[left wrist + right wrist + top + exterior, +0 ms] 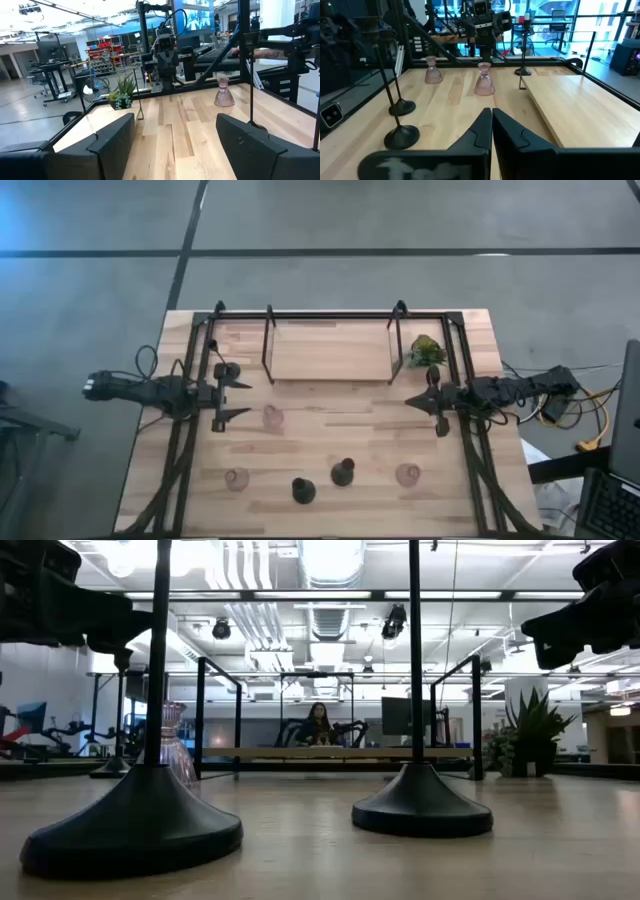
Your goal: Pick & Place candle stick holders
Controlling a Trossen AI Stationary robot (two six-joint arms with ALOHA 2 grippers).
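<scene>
Two black candle stick holders stand on their round bases near the table's front edge point(303, 490) point(343, 472), and a third point(228, 370) stands by the left end of the shelf. Three pink glass holders stand upright on the table: one mid-left point(272, 417), one front left point(236, 478), one front right point(407, 474). My left gripper point(243, 398) hovers open at the table's left side, just left of the mid-left pink holder point(224, 95), and holds nothing. My right gripper point(412, 400) hovers shut and empty at the right side point(492, 122).
A raised wooden shelf point(330, 352) in a black frame stands at the back middle of the table. A small green plant point(426, 352) stands at its right end. Bare wood lies between the two grippers. A person point(320, 725) sits far behind the table.
</scene>
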